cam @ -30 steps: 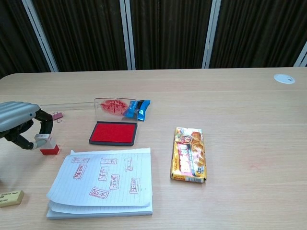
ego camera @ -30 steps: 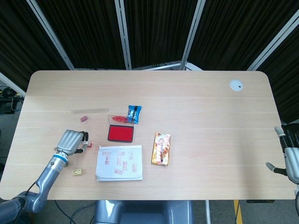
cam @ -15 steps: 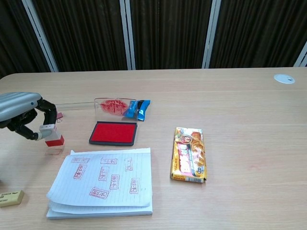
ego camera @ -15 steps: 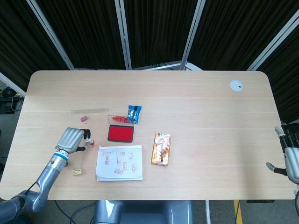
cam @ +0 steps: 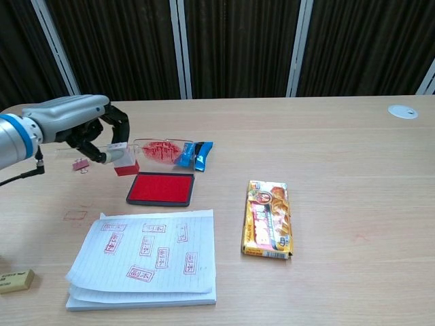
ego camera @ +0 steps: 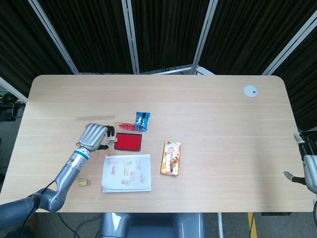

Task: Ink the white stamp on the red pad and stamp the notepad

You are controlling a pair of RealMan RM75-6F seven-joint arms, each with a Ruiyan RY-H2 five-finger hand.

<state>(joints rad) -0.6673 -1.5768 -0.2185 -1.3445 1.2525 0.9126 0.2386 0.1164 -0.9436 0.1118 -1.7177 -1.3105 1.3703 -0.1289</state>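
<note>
My left hand pinches the white stamp, whose underside is red, and holds it in the air just left of the red ink pad. In the head view the hand hides most of the stamp. The pad's clear lid stands open behind it, smeared with red. The notepad lies nearer the front edge, its top sheet covered with several red stamp marks. My right hand hangs off the table's right edge, fingers apart, holding nothing.
A blue packet lies beside the lid. A yellow snack box sits right of the notepad. A clear ruler and a pink clip lie behind my left hand. An eraser rests at the front left. A white disc sits far right.
My left hand has lifted the stamp off the table and carried it right and back, from left of the notepad to the ink pad's left edge. The right hand barely moved.
</note>
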